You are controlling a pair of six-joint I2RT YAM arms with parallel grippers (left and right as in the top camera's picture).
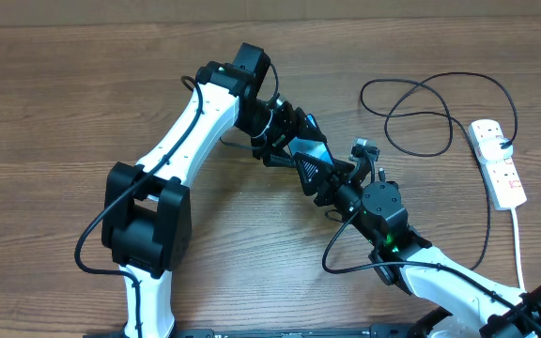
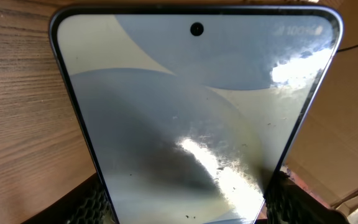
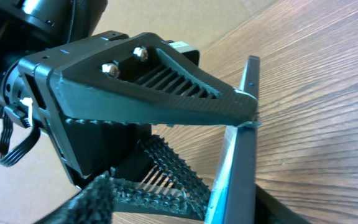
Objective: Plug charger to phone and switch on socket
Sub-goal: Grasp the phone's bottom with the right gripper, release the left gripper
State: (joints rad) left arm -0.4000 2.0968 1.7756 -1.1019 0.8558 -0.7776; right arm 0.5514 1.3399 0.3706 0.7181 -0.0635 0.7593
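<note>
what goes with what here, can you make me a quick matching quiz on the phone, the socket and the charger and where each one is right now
Things:
1. phone
2. socket
3. charger

Places:
A. lying in black loops on the table
B. clamped in the left gripper
C. lying flat near the table's right edge in the overhead view

Pairs: 1-B, 2-C, 3-A

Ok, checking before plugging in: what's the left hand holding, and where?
The phone, left hand pinching its long edges near the middle.
</note>
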